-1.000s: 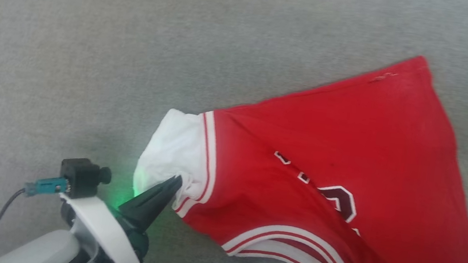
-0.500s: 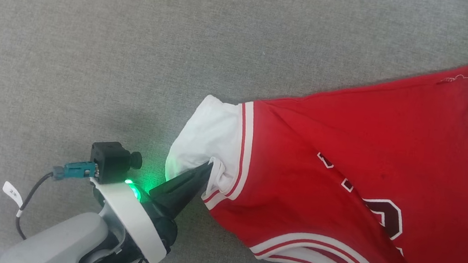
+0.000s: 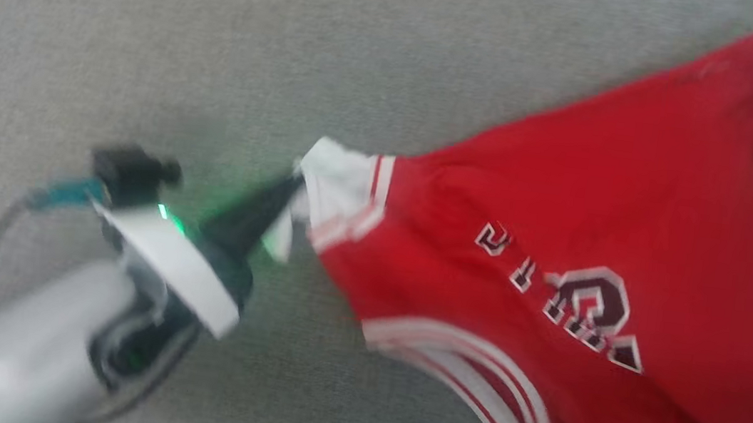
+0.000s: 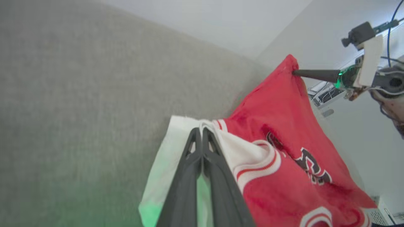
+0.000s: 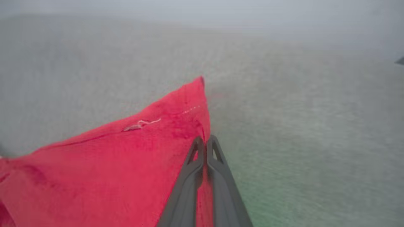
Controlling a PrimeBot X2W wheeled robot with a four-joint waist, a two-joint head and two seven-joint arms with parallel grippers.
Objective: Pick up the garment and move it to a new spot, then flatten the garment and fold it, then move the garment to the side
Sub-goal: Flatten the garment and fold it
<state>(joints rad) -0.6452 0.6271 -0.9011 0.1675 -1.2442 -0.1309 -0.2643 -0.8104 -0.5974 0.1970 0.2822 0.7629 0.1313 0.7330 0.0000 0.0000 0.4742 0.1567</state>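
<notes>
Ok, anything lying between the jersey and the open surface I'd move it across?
Nothing visible. The left pincer is shut on the white sleeve of the garment, the right pincer on its red corner; the grey surface around it shows no other objects.

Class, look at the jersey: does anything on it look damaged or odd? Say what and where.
A loose pale thread curls out of the edge seam of the garment, near the red corner pinched in the right gripper: a stitch seems to have frayed there.
</notes>
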